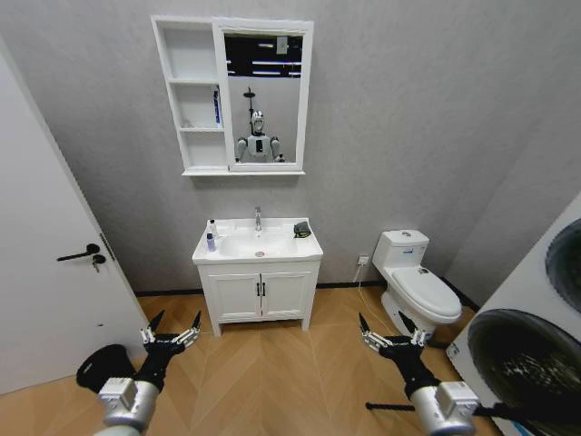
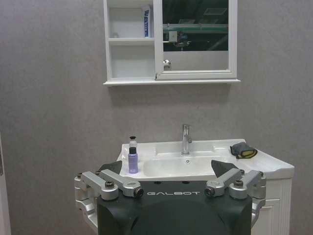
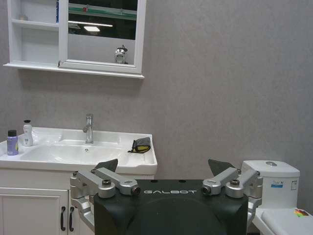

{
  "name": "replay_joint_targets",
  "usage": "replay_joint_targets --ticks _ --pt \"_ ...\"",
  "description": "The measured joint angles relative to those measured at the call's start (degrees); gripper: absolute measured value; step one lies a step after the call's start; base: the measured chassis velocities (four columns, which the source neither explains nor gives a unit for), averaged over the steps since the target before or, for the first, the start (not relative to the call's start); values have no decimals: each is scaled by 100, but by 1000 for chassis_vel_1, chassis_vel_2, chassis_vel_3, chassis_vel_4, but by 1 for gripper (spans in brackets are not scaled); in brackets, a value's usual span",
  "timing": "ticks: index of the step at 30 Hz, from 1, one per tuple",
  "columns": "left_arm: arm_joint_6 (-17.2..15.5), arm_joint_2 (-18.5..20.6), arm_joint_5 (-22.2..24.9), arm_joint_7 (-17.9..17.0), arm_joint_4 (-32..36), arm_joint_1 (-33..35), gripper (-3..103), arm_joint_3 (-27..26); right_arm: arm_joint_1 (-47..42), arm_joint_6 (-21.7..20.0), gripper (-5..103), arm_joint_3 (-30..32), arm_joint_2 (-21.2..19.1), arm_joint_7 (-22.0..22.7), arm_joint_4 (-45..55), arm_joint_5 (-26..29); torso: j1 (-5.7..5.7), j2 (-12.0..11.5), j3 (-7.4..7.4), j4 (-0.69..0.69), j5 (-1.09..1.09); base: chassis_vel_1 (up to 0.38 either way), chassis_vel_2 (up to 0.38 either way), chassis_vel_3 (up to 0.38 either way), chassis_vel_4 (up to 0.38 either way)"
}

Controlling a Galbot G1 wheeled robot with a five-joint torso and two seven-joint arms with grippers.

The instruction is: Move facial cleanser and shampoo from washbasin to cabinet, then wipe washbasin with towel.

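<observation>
The washbasin (image 1: 272, 247) stands against the far wall across the floor. At its left end stand the facial cleanser and shampoo: a purple bottle (image 1: 211, 242) (image 2: 132, 160) (image 3: 12, 142) and a white bottle with a dark cap (image 1: 213, 227) (image 2: 132, 143) (image 3: 28, 133). I cannot tell which is which. The dark towel (image 1: 301, 230) (image 2: 243, 150) (image 3: 142, 145) with a yellow edge lies on the basin's right end. The cabinet (image 1: 192, 100) (image 2: 128, 58) hangs above. My left gripper (image 1: 172, 325) (image 2: 166, 169) and right gripper (image 1: 385, 329) (image 3: 162, 166) are open and held low, far from the basin.
A white two-door vanity (image 1: 259, 292) carries the basin. A toilet (image 1: 418, 286) stands to the right, a white door (image 1: 54, 272) to the left, and a drum machine (image 1: 536, 345) at the near right. A black object (image 1: 102, 365) lies on the floor. A blue-white tube (image 2: 146, 22) stands in the cabinet.
</observation>
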State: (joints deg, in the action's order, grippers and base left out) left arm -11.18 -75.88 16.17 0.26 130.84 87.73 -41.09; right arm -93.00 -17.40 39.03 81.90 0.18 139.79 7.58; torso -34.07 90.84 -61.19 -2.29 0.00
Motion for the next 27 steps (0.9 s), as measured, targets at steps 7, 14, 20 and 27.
replay_joint_targets --ticks 7,14,20,27 --pt "4 -4 6 3 11 18 100 -34 -7 -17 100 14 10 -25 26 14 0 0 0 0 0 0 0 0 0" --pt "32 -37 2 13 21 44 100 -52 -36 -17 100 12 17 -38 66 14 2 2 1 0 0 -25 27 24 -26" --pt "50 -63 -5 22 38 68 100 -70 -55 -1 100 6 30 -45 75 10 2 1 0 1 0 -133 149 135 -157" --pt "68 -105 -26 28 67 97 100 -71 -69 22 100 -19 44 -53 87 -3 -3 -1 -1 -1 1 -209 206 210 -201"
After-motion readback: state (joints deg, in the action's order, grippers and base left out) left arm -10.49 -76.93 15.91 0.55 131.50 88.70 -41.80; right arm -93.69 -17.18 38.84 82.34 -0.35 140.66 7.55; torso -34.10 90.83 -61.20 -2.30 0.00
